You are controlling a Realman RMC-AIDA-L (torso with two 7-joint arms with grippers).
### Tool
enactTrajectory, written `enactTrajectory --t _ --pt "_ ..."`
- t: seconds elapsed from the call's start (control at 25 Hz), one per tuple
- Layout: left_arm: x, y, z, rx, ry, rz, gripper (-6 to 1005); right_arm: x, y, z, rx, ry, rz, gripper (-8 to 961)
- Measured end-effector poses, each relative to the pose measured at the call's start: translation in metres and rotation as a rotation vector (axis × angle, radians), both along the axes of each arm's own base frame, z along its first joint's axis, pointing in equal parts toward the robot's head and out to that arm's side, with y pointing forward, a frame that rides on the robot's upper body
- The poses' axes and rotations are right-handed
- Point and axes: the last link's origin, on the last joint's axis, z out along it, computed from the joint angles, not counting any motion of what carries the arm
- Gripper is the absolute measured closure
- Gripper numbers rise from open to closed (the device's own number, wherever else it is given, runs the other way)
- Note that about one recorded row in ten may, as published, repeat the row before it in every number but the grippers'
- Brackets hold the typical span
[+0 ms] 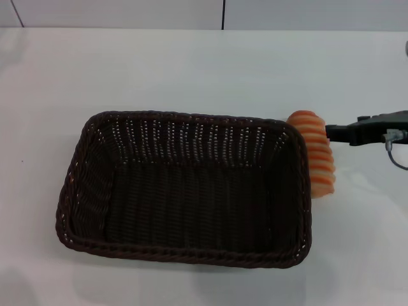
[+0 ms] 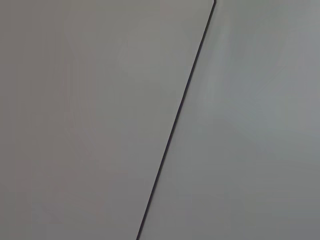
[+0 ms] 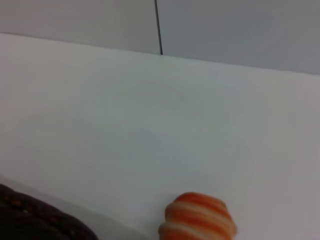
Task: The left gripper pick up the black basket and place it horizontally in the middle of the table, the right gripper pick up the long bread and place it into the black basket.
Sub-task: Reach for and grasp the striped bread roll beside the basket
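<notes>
The black basket lies lengthwise across the middle of the white table, empty inside. The long bread, tan with orange stripes, hangs just outside the basket's right rim. My right gripper reaches in from the right edge and holds the bread by its upper part. A thin grey cable loops beside the gripper. In the right wrist view the bread's end shows, with a corner of the basket beside it. My left gripper is out of view. The left wrist view shows only grey panels.
Bare white tabletop surrounds the basket on all sides. A grey wall with a dark vertical seam runs behind the table's far edge. The same kind of seam crosses the left wrist view.
</notes>
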Motion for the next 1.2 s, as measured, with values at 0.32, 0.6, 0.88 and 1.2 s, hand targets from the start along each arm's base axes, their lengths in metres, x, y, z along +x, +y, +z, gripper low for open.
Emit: enactTrajectory --t 0.32,0.6,0.88,1.2 --pt "0.001 0.001 0.003 0.005 0.009 0.002 499 0.001 0.003 -0.006 -0.048 0.04 -0.003 312" --pt "-0.001 0.0 0.001 -0.001 0.01 0.008 499 0.006 0.008 -0.016 -0.092 0.026 -0.013 311" --pt "0.0 0.0 -0.001 -0.006 0.013 0.005 499 0.008 0.01 -0.025 -0.147 0.026 0.001 311" --pt "0.001 0.001 -0.003 -0.012 0.015 -0.003 499 0.01 0.013 -0.023 -0.17 0.007 0.011 311"
